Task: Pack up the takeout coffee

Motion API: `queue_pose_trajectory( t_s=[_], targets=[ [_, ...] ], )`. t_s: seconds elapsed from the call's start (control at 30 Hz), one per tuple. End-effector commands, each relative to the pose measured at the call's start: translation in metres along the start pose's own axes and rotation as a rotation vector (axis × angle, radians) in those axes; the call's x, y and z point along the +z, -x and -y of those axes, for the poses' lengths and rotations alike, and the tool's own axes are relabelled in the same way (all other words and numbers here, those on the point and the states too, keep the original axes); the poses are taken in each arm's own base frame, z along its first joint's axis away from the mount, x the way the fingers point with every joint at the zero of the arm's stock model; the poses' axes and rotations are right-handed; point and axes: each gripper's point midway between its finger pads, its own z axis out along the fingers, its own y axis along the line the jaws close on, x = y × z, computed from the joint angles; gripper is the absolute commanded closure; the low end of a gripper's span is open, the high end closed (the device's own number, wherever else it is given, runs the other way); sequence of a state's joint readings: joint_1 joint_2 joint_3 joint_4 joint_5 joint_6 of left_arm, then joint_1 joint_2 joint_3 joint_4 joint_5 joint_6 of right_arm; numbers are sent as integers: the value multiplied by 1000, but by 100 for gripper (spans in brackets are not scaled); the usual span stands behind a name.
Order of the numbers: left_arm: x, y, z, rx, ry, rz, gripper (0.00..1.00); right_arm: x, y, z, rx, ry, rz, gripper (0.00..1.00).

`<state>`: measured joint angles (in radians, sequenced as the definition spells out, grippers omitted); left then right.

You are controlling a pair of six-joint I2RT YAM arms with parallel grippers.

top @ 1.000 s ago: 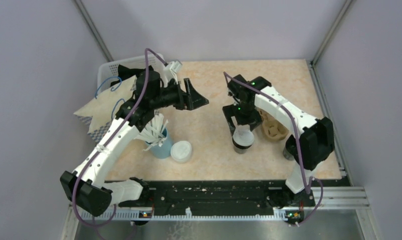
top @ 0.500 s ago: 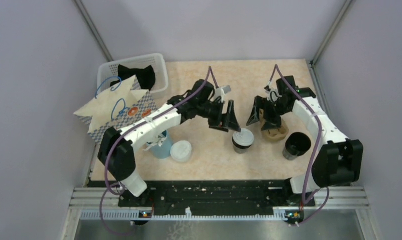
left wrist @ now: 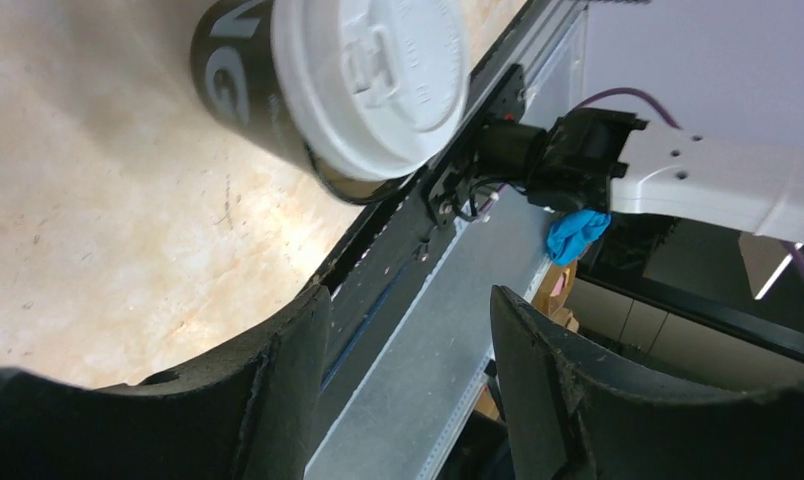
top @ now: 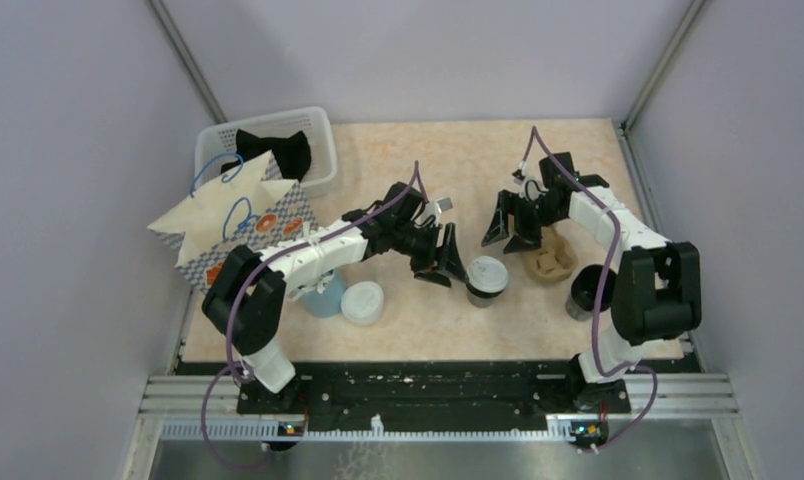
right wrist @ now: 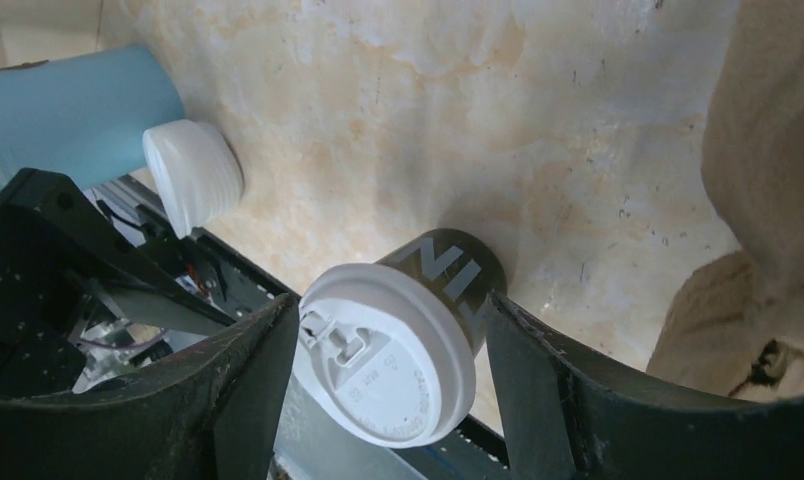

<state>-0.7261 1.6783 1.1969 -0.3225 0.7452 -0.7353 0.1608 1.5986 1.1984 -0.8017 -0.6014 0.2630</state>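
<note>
At the left tool [top: 443, 263]: spread wide, pinching nothing. Parked near the centre of the top view, just left of the takeout coffee [top: 487, 280], a small dark brown-black disposable cup with a round greyish-white lid. No contact visible between the two.

Seen from the left wrist: two dark fingers [left wrist: 278, 390] along the bottom edge. Coffee cup up in the upper left of that frame, beyond the fingertips and not between them.

At the right tool [top: 509, 230]: likewise spread apart and gripping nothing. Up and to the right of the coffee in the top view, apart from it. From the right wrist, lidded cup framed low in the middle, in line with the gap between the fingers [right wrist: 228, 400], pale lettering showing on its dark side.

Coffee standing upright on the pale peach marbled desk [top: 418, 150], slightly right of centre.

Just right of it, a light brown moulded-pulp cup carrier [top: 550, 262]. Further right, a lidless black cup [top: 588, 290].

To the left, a stack of round white lids [top: 363, 303]. Beside that, a light blue cup of white straws [top: 325, 297], partly under the left arm.

In the upper left, a patterned paper bag with blue handles [top: 228, 220]. Behind it, a white plastic basket [top: 318, 125] holding something black.
</note>
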Motion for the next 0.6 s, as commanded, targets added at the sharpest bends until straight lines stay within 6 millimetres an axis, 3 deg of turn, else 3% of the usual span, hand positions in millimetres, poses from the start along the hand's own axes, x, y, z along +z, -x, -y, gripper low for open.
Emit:
queue_pose_trajectory(
  t_s=[0.0,0.2,0.57],
  targets=[
    [2,-12,-20,2,13,-27,33,8,23,-11,-59,80,27,33],
    [-4,-14,-34,-13,40,-10,29,21,19,-19,-80,135,-25,33],
    [-6,-10,-30,-8,34,-1,28,20,7,-30,-94,188,-36,34]
  ],
)
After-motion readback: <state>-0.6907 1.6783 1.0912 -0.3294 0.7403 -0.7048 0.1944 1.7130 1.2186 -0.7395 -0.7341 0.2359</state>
